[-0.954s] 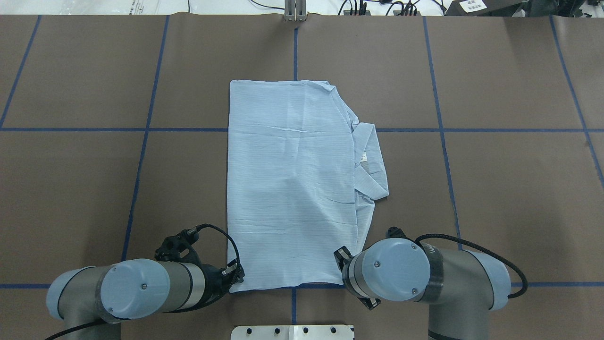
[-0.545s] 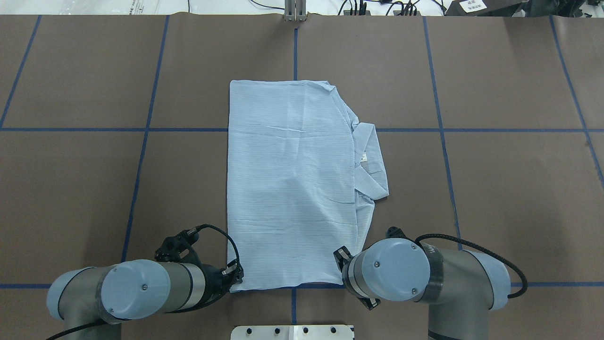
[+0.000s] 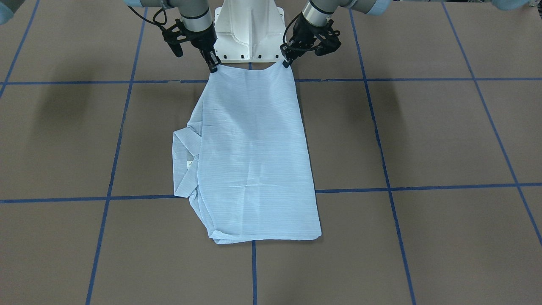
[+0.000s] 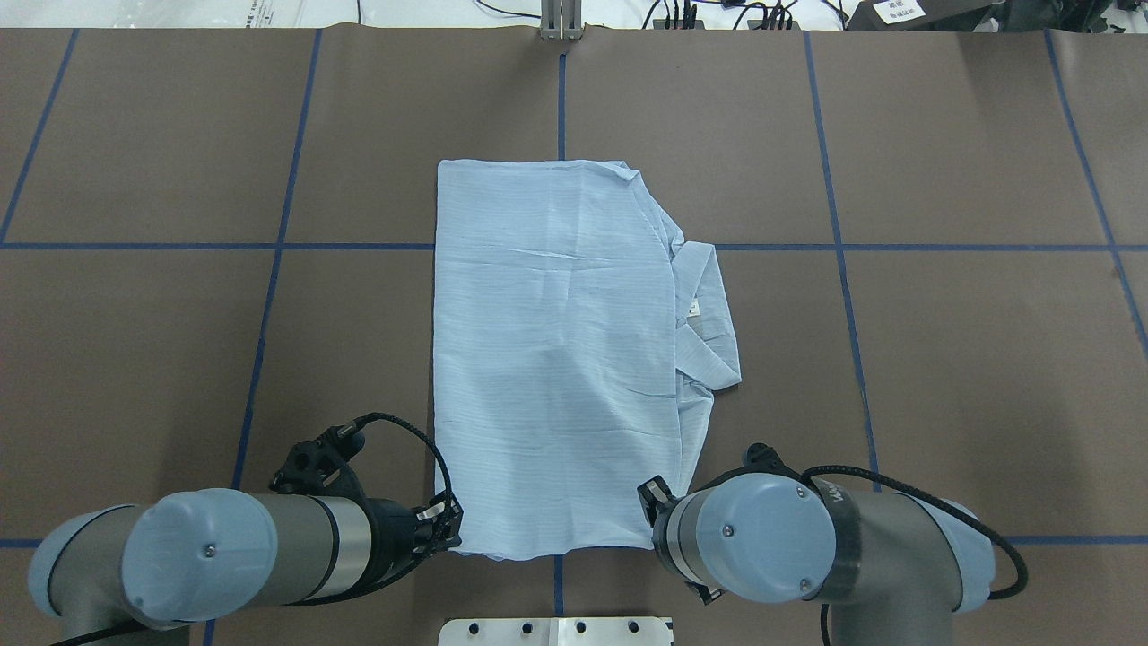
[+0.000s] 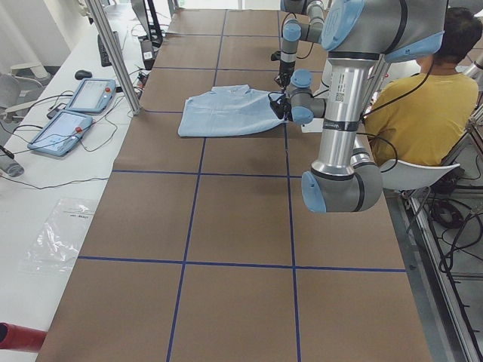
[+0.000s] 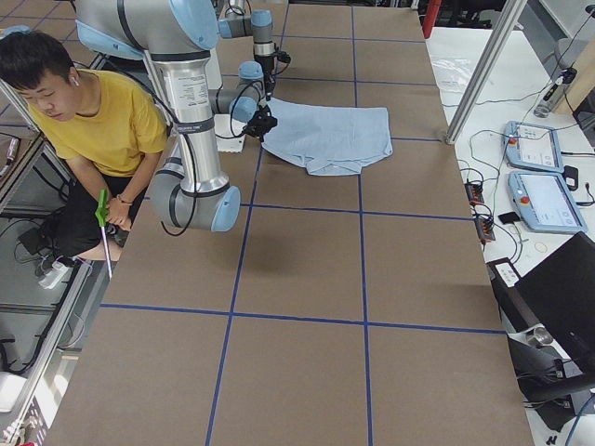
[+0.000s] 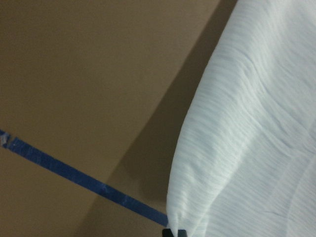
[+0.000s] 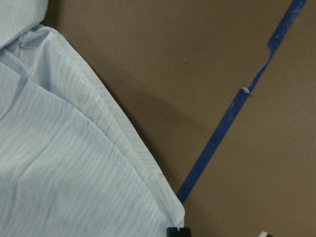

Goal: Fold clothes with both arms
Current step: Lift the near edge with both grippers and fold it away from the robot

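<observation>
The pale-blue striped shirt (image 4: 547, 359) lies folded into a long rectangle on the brown table, its collar (image 4: 708, 305) and white neck label (image 4: 693, 309) sticking out on the right side. My left gripper (image 4: 448, 531) is shut on the near left corner of the shirt, and it also shows in the front-facing view (image 3: 287, 63). My right gripper (image 3: 214, 67) is shut on the near right corner; in the overhead view its wrist hides it. The near edge sags a little between the two held corners. Both wrist views show only cloth (image 7: 247, 123) (image 8: 59, 173) and table.
Blue tape lines (image 4: 278, 247) divide the brown table cover into squares. The white pedestal (image 3: 250, 25) and its metal base plate (image 4: 556, 631) stand just behind the grippers. A person in a yellow shirt (image 5: 423, 113) sits behind the robot. Handheld tablets (image 5: 75, 113) lie on the far side table.
Both arms have risen a little with the held corners. The shirt has slid slightly toward the robot, and its near edge now sags between the grippers.
</observation>
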`<state>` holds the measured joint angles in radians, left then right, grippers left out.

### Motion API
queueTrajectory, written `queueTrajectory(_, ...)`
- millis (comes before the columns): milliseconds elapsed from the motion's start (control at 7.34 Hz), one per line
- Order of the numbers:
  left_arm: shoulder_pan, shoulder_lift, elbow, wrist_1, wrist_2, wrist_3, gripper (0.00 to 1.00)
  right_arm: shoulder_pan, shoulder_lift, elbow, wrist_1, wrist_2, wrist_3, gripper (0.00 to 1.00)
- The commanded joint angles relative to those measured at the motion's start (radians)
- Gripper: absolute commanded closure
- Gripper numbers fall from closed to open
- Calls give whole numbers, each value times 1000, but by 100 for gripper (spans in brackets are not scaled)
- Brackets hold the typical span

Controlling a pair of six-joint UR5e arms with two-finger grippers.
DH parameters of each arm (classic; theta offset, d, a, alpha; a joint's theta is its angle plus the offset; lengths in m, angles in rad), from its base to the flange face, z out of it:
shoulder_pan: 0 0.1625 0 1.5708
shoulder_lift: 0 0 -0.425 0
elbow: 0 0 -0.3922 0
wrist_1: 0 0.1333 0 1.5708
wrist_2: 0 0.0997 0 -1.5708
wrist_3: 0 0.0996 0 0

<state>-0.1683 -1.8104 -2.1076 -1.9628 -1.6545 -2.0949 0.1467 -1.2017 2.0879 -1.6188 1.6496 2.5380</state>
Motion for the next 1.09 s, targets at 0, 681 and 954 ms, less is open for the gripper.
queueTrajectory(0, -3, 11, -83, 22, -33, -25, 100, -10, 31, 130, -180, -31, 16, 100)
queueTrajectory(681, -260, -64, -15, 38, -123, -7, 100, 192, 85, 97, -193, 47, -36, 100)
queueTrajectory(954, -333, -160, 122, 44, -137, 132, 100, 322, 166, -62, -150, 133, -161, 100)
